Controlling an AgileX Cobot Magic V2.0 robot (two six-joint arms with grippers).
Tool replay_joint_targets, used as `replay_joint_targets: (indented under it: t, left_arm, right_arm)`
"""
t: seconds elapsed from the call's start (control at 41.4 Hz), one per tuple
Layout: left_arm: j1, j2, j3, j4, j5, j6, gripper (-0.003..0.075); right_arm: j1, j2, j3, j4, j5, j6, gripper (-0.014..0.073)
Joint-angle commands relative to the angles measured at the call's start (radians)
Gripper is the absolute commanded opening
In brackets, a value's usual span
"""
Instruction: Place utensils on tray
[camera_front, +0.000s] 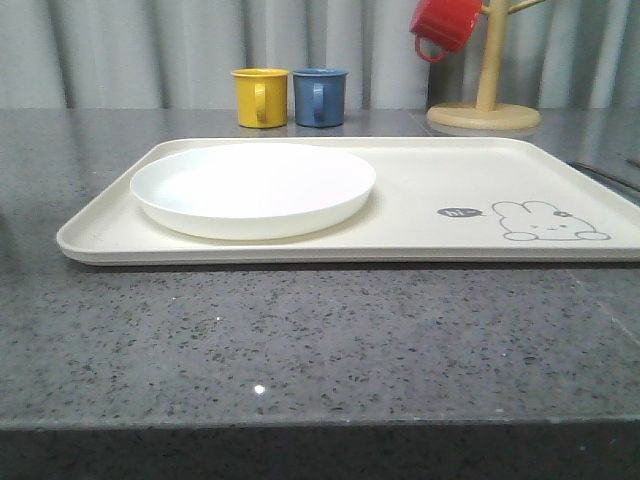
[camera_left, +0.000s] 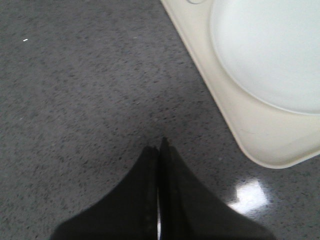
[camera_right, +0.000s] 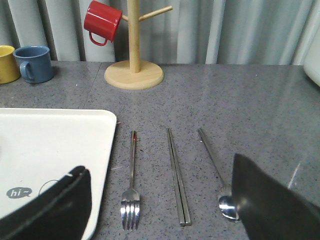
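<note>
Plate (camera_front: 252, 188) sits on tray (camera_front: 420, 175), left half. Fork (camera_right: 131, 185), chopsticks (camera_right: 177, 176), spoon (camera_right: 219, 175) lie parallel on desk (camera_right: 240, 100) beside tray. Left tool (camera_left: 159, 145) closed, empty, over desk. Right tool (camera_right: 160, 200) wide open, empty, above utensils.

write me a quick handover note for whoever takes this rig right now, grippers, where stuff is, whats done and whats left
Left gripper: shut, empty, over bare counter beside the tray corner.
Right gripper: open, empty, above the utensils.
Plate: on the tray's left half.
Fork, chopsticks and spoon: side by side on the counter, right of the tray, fork nearest it.
Done: plate placed.
Left: move fork, chopsticks and spoon onto the tray.
</note>
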Motion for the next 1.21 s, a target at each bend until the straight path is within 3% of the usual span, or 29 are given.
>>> replay_joint_targets:
  t: [0.0,0.339,0.508,0.75,1.185]
  left_arm:
    - [0.051,-0.122,0.076,-0.026,-0.141,-0.017,-0.0019]
    - [0.092,-0.599,0.513,-0.078,-0.501,-0.017,-0.0019]
    - [0.092,-0.863,0.676,-0.087,-0.530,-0.017,-0.0019]
    - [0.092,-1.122,0.753,-0.102,-0.550,-0.017,-0.0019]
    - [0.092,-1.144,0.753,-0.102,-0.551,-0.017,-0.0019]
  right_arm:
    - [-0.005,0.015,-0.037,-0.001,-0.085,-0.004,0.0600]
    - [-0.005,0.015,-0.037,-0.001,-0.085,-0.004,0.0600]
    - [-0.005,0.015,-0.037,-0.001,-0.085,-0.004,0.0600]
    - [-0.005,0.015,-0.037,-0.001,-0.085,-0.004,0.0600]
    - [-0.005,0.015,-0.037,-0.001,-0.085,-0.004,0.0600]
